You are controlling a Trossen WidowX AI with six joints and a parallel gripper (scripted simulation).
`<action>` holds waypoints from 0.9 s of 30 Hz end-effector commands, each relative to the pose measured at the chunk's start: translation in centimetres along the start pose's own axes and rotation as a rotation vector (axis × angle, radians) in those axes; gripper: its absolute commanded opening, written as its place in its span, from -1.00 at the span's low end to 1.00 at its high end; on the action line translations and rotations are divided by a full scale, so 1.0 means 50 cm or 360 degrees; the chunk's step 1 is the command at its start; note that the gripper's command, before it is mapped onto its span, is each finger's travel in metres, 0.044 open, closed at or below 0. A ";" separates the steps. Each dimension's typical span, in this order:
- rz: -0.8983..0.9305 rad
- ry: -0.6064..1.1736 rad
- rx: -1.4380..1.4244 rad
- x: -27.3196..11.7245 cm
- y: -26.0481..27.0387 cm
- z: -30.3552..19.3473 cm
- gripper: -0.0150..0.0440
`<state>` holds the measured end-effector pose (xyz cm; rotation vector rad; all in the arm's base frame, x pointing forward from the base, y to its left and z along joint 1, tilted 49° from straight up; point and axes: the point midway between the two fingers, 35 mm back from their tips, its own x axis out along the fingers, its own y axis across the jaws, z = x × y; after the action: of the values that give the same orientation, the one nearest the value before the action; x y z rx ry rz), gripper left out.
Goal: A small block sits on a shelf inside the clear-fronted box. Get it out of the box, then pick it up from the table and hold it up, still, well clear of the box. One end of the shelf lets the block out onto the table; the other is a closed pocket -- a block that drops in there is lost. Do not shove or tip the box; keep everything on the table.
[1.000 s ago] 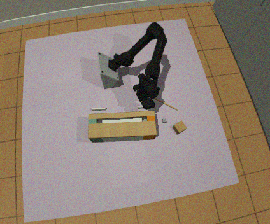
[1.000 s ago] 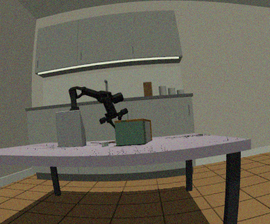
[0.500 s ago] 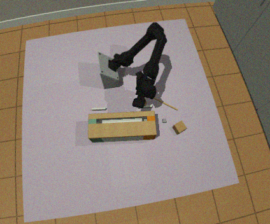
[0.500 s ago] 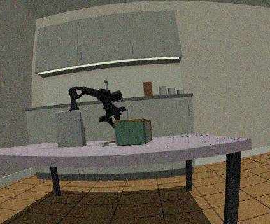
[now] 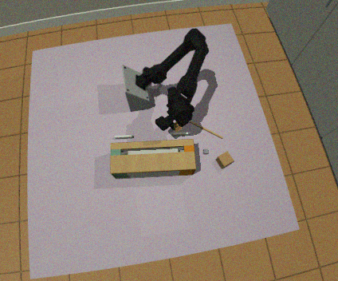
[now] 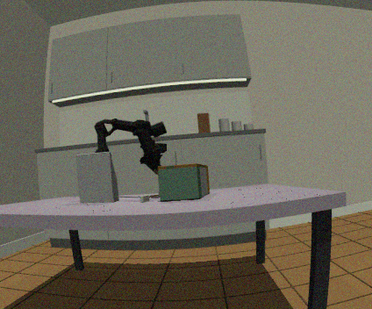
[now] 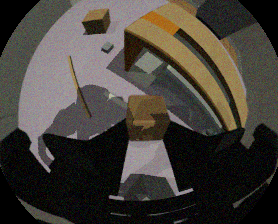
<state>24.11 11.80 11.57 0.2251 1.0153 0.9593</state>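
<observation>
My gripper (image 5: pixel 177 127) (image 7: pixel 144 121) is shut on a brown wooden block, which shows between the fingertips in the wrist view (image 7: pixel 148 117). It is above the table, just behind the box's long side in the top view; in the exterior view the fingertips are partly hidden by the box. The box (image 5: pixel 151 163) (image 6: pixel 180 183) (image 7: pixel 170 45) stands upright on the table, with an orange end and a green end. A pale strip, perhaps the shelf (image 5: pixel 154 152), shows through its top slot. I see no block in the slot; much of the inside is hidden.
A wooden cube (image 5: pixel 225 160) (image 7: pixel 96 22) and a small grey cube (image 5: pixel 206 152) (image 7: pixel 107 47) lie beyond the orange end. A thin stick (image 5: pixel 207 130) (image 7: pixel 79 85) lies near the gripper. A white bar (image 5: pixel 123 136) lies behind the green end. The grey pedestal (image 5: pixel 135 89) (image 6: pixel 96 177) stands farther back.
</observation>
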 end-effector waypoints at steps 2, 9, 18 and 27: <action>0.0024 -0.0011 0.0350 -0.011 -0.001 -0.002 -0.49; 0.0056 -0.0014 0.0832 -0.023 -0.002 -0.009 -0.49; 0.0103 -0.0011 0.1452 -0.039 -0.003 -0.016 -0.49; 0.0159 0.0002 0.2071 -0.055 -0.002 -0.022 -0.49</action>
<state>22.84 9.59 12.35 1.2342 1.4805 0.3299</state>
